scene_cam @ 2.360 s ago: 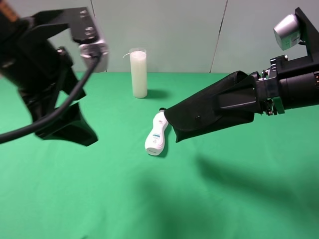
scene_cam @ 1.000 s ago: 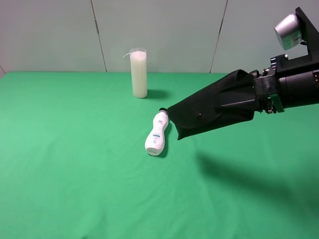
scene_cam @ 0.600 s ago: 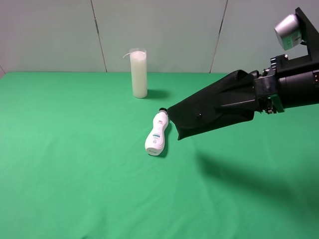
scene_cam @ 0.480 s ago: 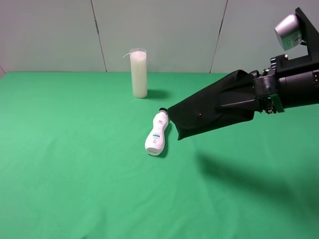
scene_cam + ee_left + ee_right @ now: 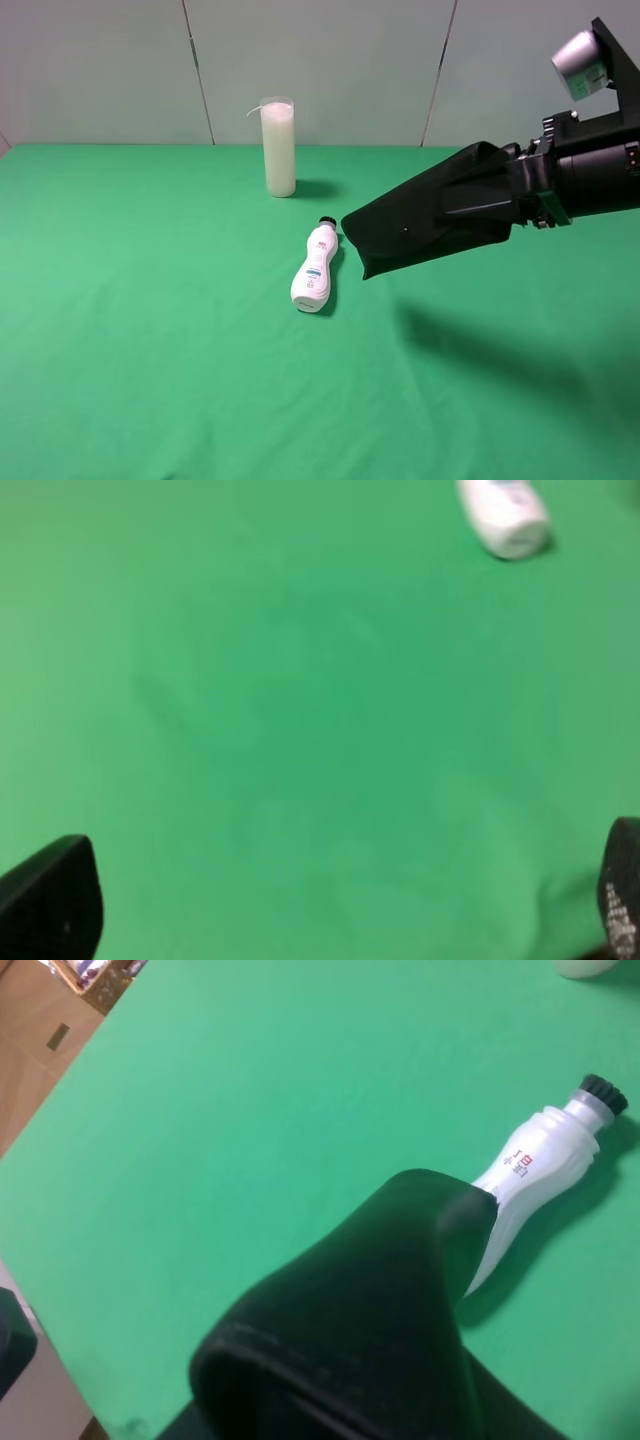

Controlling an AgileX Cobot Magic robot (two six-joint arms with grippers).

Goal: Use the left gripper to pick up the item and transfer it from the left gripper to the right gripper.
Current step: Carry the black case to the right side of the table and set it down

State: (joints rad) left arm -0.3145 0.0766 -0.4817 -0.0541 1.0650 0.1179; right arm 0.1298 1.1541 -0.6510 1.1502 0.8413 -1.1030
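- While the right gripper [image 5: 478,203] reaches in from the right edge of the high view, we see its jaws clamped tight on one end of the item [image 5: 415,228], a black soft case.
- We see the item held in the air at centre right of that frame, well clear of the green counter [image 5: 150,360]. It slants down toward the left, and its small snap [image 5: 404,230] faces the camera.
- We find the item's free lower end near the black cap [image 5: 326,221] of the white bottle [image 5: 314,270], but apart from it. The bottle lies on its side at the middle of the frame.
- We note the candle [image 5: 278,148] standing upright at upper centre-left, near the counter's back edge and well apart from the bottle.
- We see a dark shadow [image 5: 480,345] on the counter at lower right.
- We see the left gripper [image 5: 335,905] in its own wrist view. Its jaws are spread wide and hold nothing, with bare counter between the two tips and the bottle's base beyond.
- We see, in the right wrist view, the case filling the foreground with the bottle just past it.
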